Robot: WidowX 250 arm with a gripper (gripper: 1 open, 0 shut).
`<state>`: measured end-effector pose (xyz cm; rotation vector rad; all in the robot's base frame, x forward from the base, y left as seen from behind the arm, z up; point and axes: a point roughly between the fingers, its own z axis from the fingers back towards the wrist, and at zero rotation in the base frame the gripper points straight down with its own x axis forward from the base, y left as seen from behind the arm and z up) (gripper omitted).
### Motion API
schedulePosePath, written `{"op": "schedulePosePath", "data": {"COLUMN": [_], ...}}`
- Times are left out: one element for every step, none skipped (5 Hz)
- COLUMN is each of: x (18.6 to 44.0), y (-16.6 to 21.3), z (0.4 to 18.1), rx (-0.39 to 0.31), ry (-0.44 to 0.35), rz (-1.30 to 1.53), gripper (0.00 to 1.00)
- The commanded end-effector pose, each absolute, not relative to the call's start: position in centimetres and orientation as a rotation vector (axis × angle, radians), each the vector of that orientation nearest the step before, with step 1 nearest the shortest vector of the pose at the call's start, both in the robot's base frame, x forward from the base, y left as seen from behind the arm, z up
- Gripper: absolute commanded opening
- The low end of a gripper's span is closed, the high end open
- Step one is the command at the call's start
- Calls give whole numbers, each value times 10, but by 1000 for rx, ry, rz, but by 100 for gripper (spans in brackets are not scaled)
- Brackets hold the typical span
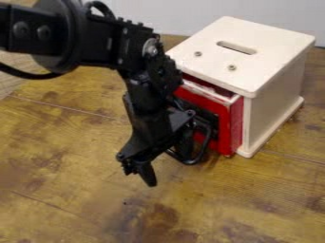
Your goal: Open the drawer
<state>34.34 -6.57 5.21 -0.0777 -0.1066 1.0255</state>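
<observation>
The drawer (214, 106) is a red box, and it sticks a short way out of the cream-white cube (260, 71) toward the lower left. Its black loop handle (193, 142) reaches out from the front panel just above the wooden table. My gripper (139, 168) points straight down at the handle's near end. Its fingers are spread apart, with one hooked inside the loop. The black arm hides the left part of the drawer front and part of the handle.
The cube has a slot (237, 45) in its top and stands at the back right of the worn wooden table (76, 204). My arm comes in from the upper left. Bare wood lies in front of and to the left of the gripper.
</observation>
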Motion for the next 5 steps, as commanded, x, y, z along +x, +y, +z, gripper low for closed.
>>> {"op": "schedulePosePath", "data": {"x": [335, 338, 343, 346, 349], "y": [-70, -63, -54, -55, -56], "z": [70, 68, 65, 69, 73], "rx": [-103, -102, -96, -86, -77], "ry": [-148, -145, -144, -146, -148], "rz": [927, 936, 948, 1020, 1093], "gripper": [0, 100, 100, 100, 100]}}
